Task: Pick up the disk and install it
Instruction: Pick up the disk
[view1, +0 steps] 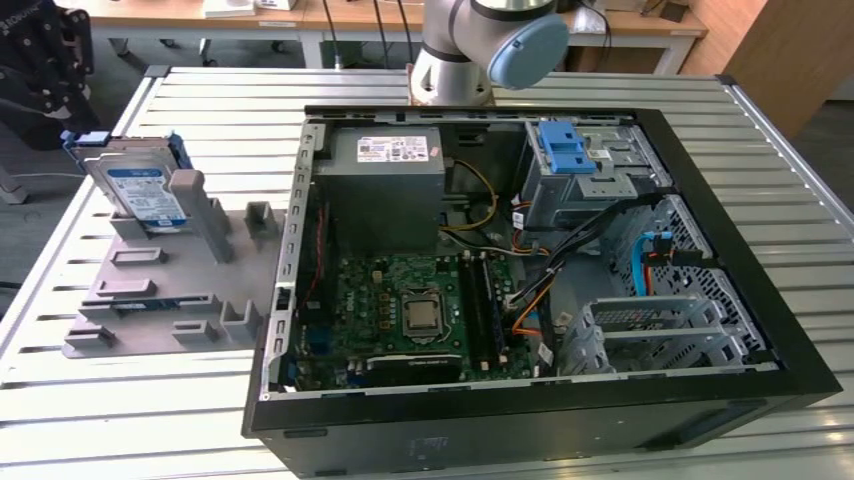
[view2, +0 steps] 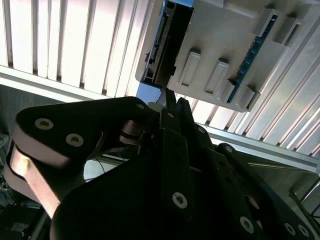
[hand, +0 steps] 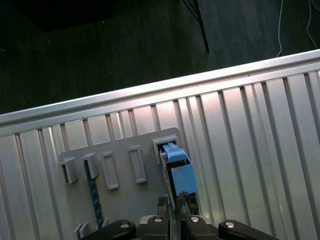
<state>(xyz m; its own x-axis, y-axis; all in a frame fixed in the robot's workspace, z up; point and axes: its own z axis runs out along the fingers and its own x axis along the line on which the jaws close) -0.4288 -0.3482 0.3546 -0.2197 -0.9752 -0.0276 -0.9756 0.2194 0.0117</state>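
The disk (view1: 144, 190) stands on edge in an end slot of a grey holder (view1: 200, 265) on the slatted metal table (view1: 561, 90). It is at the exterior view's left, beside an open computer case (view1: 751, 250). In both wrist views my jaws hang well above the disk, drawn close together and holding nothing. In the first wrist view the disk's blue top edge lines up roughly with them. I judge a clean pick needs the jaws spread wider than the disk's thickness, a straight descent, a squeeze on its two flat faces, and a vertical lift so it does not bind in the slot.
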